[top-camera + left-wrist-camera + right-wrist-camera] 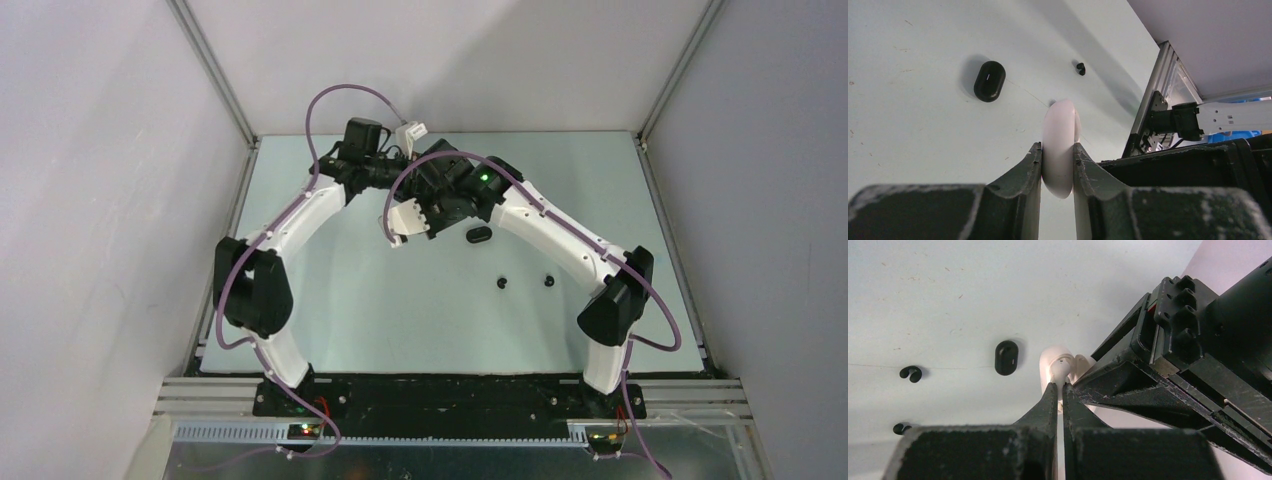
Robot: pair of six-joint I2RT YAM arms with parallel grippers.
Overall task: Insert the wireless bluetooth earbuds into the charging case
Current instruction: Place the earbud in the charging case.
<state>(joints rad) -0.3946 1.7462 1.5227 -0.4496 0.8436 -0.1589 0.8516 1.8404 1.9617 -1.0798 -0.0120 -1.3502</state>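
White charging case [1059, 150] clamped in my left fingers [1034, 165], toward the far edge of the table [400, 330], open room nearside; right fingers [1050, 397] pinch a white earbud [1060, 364] at it. Black earbuds [502, 283] lie loose.

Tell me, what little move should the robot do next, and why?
Probably the right gripper should ease its white earbud a bit farther into the white case. The left gripper is clamped on that case, and the earbud sits right against it, so the two look nearly lined up. Whether the earbud is already seated cannot be told.
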